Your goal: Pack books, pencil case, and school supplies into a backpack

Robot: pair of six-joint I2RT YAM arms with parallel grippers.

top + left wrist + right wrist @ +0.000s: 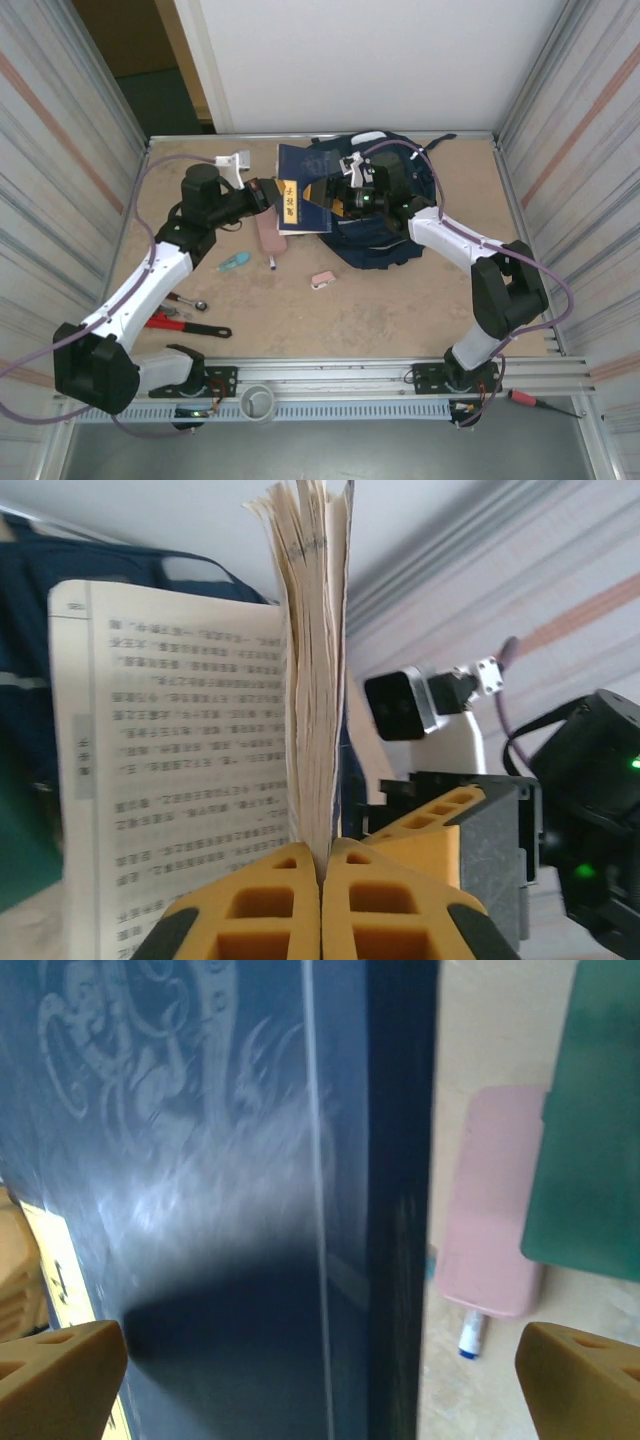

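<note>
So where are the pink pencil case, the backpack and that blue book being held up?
pencil case [490,1205], right wrist view, middle of its pink top face.
backpack [368,250], top external view, navy fabric at its near edge.
navy book [303,170], top external view, upper part of its cover.

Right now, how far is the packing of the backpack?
Done: nothing looks packed into the backpack yet. In hand: the left claw is shut on a navy book, held beside the backpack; the right claw is open at its cover. Left: the pencil case, marker, eraser, teal piece and green volume are outside the backpack.
</note>
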